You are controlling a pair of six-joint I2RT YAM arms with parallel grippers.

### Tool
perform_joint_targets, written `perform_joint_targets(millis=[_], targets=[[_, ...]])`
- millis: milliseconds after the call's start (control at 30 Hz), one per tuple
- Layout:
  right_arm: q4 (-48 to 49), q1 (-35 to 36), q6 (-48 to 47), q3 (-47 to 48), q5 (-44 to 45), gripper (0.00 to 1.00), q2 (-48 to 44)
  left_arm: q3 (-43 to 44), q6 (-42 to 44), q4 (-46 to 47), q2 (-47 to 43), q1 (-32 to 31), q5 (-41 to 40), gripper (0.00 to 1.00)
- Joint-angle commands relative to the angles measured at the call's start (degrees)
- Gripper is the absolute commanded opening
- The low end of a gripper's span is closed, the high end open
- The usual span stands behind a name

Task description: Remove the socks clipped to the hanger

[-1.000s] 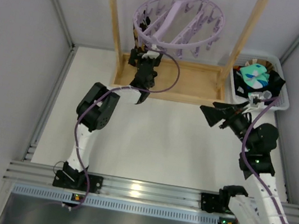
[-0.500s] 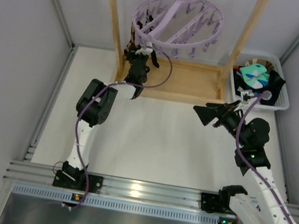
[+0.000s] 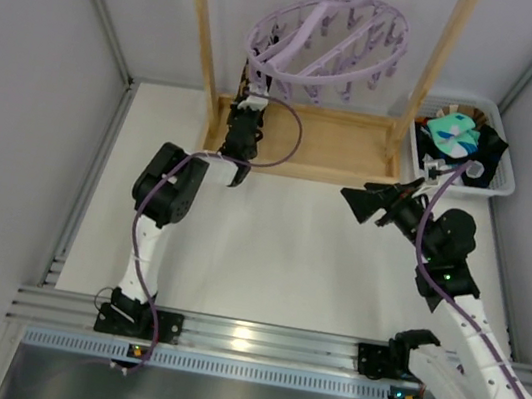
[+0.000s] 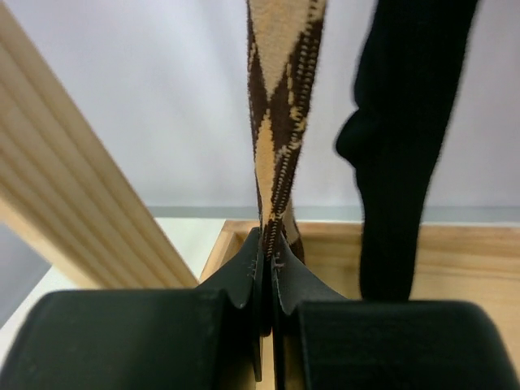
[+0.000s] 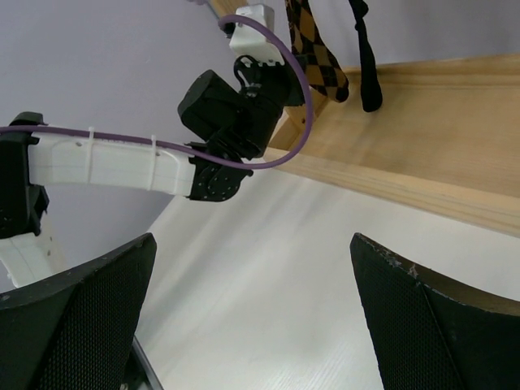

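left tool (image 4: 270,244): clenched on the low end of the argyle sock (image 4: 280,106); fingers pressed together w/ the cloth pinched between them, pointing up under the hanger's left rim in top view.
argyle sock: brown/tan diamond pattern, hangs straight down from above into the left tool; its clip is out of the wrist view.
black sock (image 4: 406,146): hangs just right of the argyle one, free of the tool; can't tell if the two touch.
hanger (image 3: 326,42): lilac ring w/ crossbars and dangling pegs, hung inside the wooden stand (image 3: 205,38), tilted, right side higher.
right tool (image 3: 359,202): released, fingers spread wide, nothing between them; over the table (image 3: 268,251), left of the basket, facing the left arm.
right wrist view: both socks seen dangling above the stand's base board (image 5: 422,138), left arm just beside them.
basket (image 3: 500,181): white, far right corner next to the stand; holds turquoise sock (image 3: 454,133) and dark ones piled up.
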Motion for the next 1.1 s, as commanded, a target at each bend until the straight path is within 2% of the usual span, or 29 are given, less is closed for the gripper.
perform_joint_targets(millis=[0,200,600,867,1067], targets=[[2.97,1.24,-1.32,0.56,0.79,0.99,-0.68,-4.54,-3.68,3.81,-6.95,-0.22,-0.96,0.00],[1.83,1.32,-1.94,0.74,1.31,0.99,-1.99,-11.76,-8.24,3.73,-13.63,-3.91,-4.83,0.00],[-2.83,1.32,-4.58,2.23,3.60,1.00,-5.33,-29.94,-16.42,3.82,-29.88,-12.60,-7.47,0.00],[-5.20,1.32,-5.71,3.37,4.13,0.99,-6.65,-37.34,-13.97,3.82,-39.12,-20.25,-10.54,0.00],[-10.82,1.32,-7.73,6.45,6.14,0.99,-6.65,-41.04,-14.15,3.73,-44.92,-27.20,-7.47,0.00]])
